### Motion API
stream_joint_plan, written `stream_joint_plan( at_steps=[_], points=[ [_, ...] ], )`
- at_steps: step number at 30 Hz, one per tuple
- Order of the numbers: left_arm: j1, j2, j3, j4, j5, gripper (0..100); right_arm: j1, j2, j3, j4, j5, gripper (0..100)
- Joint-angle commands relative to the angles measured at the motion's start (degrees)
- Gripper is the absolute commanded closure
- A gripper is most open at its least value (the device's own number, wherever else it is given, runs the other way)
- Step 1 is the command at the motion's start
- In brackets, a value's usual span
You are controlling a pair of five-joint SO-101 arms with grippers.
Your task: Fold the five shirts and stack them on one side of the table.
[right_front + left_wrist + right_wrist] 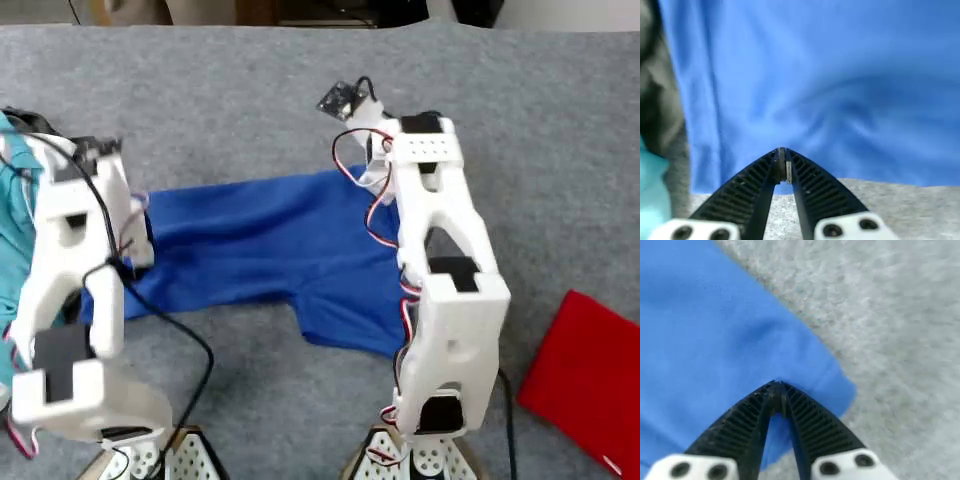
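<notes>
We see the left gripper (782, 159) with its jaws pressed together on the blue shirt (840, 75) near its edge. The right gripper (776, 392) is likewise clamped on it beside a corner. The blue shirt lies spread on the grey table (250, 90), with a teal shirt (12, 230) at the left edge and a red shirt (585, 370) at the right.

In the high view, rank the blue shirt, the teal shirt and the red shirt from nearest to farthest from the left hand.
1. The blue shirt: the left hand is shut on its edge.
2. The teal shirt: just beside the hand, at the view's left edge.
3. The red shirt: far across, at the view's right edge.
</notes>
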Motion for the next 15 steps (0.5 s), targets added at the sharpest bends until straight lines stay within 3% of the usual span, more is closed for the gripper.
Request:
stream_joint_plan(
  at_steps=[1,5,15],
  points=[
    [-0.88,-4.79,12.13,-10.73,-0.44,98,-0.13,2.77,-4.88,0.35,-0.62,99.2],
    [-2.81,-4.7,16.44,-16.79,-0.44,98,-0.13,4.35,-5.85,0.26,-0.35,99.2],
    [-7.12,-4.7,18.73,-17.23,-4.31,98,3.38,4.53,-6.02,-0.26,2.2,99.2]
  ],
)
